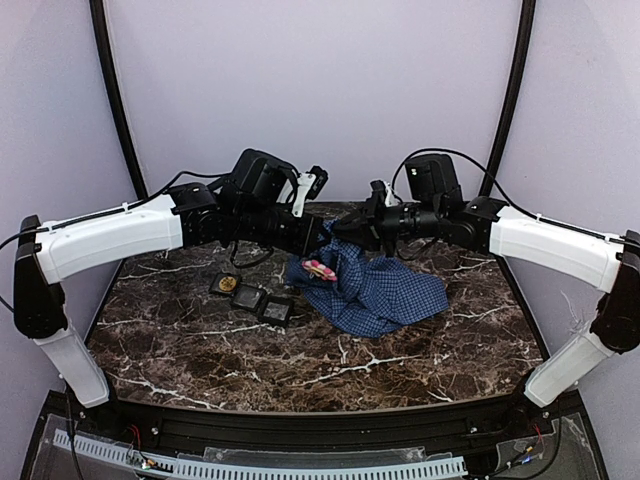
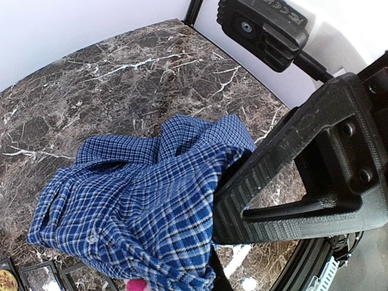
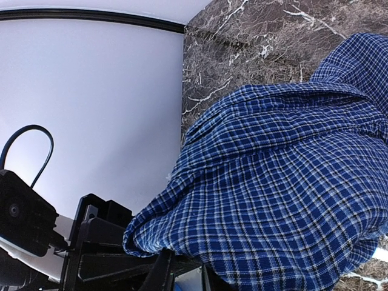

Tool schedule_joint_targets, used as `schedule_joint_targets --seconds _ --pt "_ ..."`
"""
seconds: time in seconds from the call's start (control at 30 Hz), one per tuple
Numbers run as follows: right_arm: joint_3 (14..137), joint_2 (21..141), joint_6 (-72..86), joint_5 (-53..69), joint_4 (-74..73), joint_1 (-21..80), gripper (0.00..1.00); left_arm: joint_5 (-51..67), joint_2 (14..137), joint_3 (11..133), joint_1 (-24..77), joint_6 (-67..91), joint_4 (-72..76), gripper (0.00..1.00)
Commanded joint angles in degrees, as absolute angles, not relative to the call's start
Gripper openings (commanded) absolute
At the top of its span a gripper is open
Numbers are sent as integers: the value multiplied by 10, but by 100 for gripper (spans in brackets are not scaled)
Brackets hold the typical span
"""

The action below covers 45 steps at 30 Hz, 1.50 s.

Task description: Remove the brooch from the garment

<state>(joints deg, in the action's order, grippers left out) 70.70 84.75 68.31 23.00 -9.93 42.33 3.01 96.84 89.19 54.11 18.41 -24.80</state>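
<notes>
At the shirt edge, limp cloth is pinched in the closed left tool, whether the right tool is open cannot be told, and the stiff brooch is best gripped.

From above, the brooch is a pink-and-white speck, too small to make out its shape. In the left wrist view the bottom edge cuts the brooch to a pink sliver, and it crops the tray too (only its far slots show). The shirt buries the right gripper in its own view, so how its jaws stand cannot be told.
</notes>
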Motion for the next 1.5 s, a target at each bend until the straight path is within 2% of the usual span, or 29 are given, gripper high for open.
schedule_joint_targets --seconds 0.0,0.13,0.57,1.47 --pt "726 851 687 232 -82 418 15 41 951 888 539 176 -233 1" --pt "725 853 687 235 -80 418 12 41 952 887 540 175 -235 1" --pt "728 841 679 226 -102 413 16 35 954 887 539 184 -236 1" --pt "730 857 671 229 -101 412 11 54 950 882 539 165 -223 1"
